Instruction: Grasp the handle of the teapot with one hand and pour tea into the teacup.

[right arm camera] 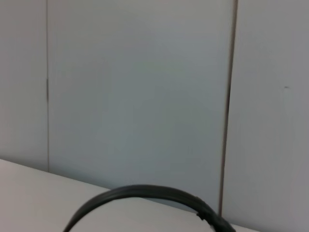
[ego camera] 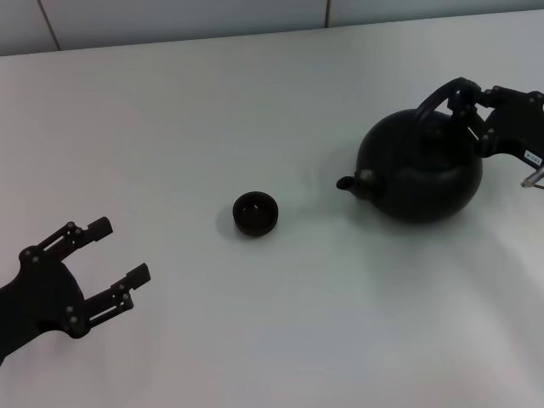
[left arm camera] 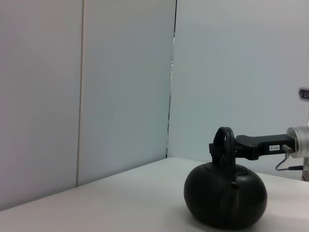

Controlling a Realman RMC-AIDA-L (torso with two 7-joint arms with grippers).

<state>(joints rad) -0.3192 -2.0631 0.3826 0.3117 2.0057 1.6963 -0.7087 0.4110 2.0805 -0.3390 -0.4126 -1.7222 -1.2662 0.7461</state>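
The matte-black teapot [ego camera: 421,170] stands on the white table at the right, its stubby spout pointing left toward the teacup [ego camera: 255,213]. The small black cup sits near the table's middle, a short gap from the spout. My right gripper [ego camera: 470,106] reaches in from the right edge and is shut on the top of the arched handle [ego camera: 433,100]. The left wrist view shows the teapot [left arm camera: 224,198] resting on the table with that gripper [left arm camera: 224,147] clasping the handle [left arm camera: 224,133]. In the right wrist view only the handle [right arm camera: 145,192] arc shows. My left gripper [ego camera: 123,249] hangs open at the lower left, holding nothing.
The white table [ego camera: 280,102] ends at a pale panelled wall [ego camera: 170,17] behind. Bare tabletop lies between the cup and the left gripper.
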